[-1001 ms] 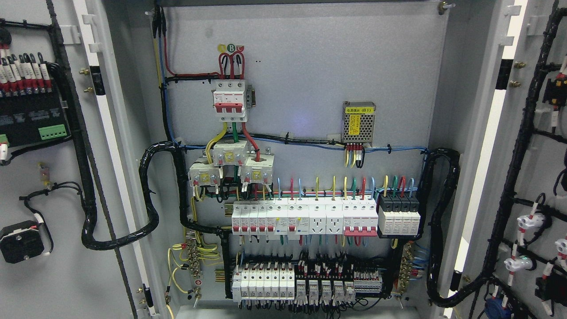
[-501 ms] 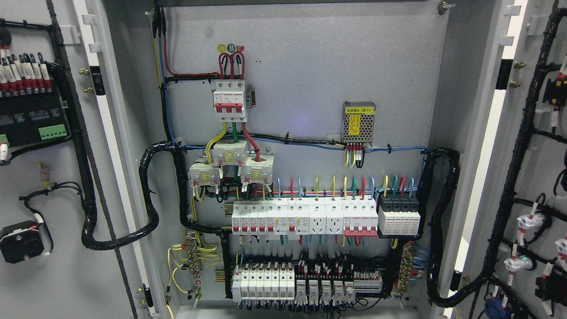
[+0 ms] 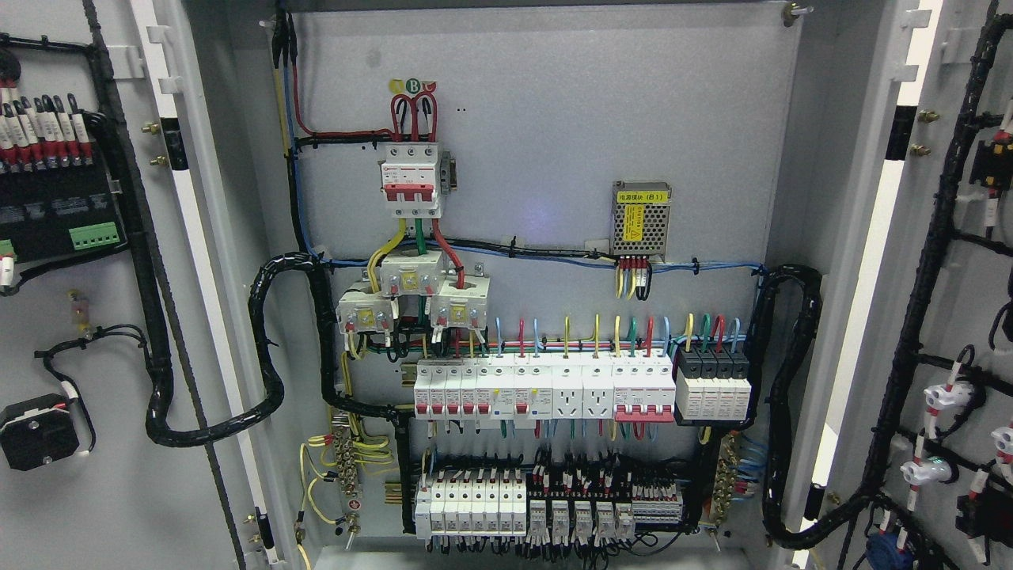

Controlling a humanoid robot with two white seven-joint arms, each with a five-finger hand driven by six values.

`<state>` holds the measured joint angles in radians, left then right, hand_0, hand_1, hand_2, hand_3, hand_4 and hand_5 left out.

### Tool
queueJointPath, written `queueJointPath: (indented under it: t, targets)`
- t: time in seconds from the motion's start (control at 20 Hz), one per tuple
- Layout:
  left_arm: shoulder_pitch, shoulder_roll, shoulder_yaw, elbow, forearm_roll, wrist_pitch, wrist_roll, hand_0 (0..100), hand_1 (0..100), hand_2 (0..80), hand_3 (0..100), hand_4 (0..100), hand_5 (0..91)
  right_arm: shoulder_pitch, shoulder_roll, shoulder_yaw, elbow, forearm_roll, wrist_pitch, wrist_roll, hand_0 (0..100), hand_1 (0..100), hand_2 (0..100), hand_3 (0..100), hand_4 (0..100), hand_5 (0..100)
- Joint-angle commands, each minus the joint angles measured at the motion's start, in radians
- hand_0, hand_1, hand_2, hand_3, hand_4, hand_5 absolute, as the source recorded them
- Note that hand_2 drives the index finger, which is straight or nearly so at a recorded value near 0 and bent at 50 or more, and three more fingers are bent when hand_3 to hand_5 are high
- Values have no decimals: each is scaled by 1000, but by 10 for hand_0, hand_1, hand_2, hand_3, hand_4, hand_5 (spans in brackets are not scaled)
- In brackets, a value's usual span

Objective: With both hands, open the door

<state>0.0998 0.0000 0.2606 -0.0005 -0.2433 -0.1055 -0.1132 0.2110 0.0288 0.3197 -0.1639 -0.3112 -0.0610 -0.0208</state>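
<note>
Hands unseen; doors (image 3: 95, 317) wide open.

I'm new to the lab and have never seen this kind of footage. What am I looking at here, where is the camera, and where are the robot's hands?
This is a single view from a camera on the head of a two-armed humanoid robot, looking straight into an electrical cabinet. Both doors already stand wide open: the left door swings out at the picture's left, the right door at its right, and each carries its own wiring and parts on the inside. Between them is the grey back panel. Mounted on it are a red and white main breaker near the top, a small metal power supply with a yellow label, a row of white breakers across the middle and a lower row of terminals. Thick black cable bundles loop down both sides. Neither of the robot's hands appears in the picture, so nothing is being held.
</note>
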Motion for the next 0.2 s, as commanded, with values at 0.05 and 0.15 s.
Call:
queueJointPath:
  t: [0.05,0.15]
  targets:
    - [0,-34,0,7,-1,0,0,0,0,0,0,32,0,2,19,1,0,0,0,-1,0,0,0,0,0,0]
    - [0,-34,0,8,1,0,0,0,0,0,0,32,0,2,22,2,-2,0,0,-1,0,0,0,0,0,0]
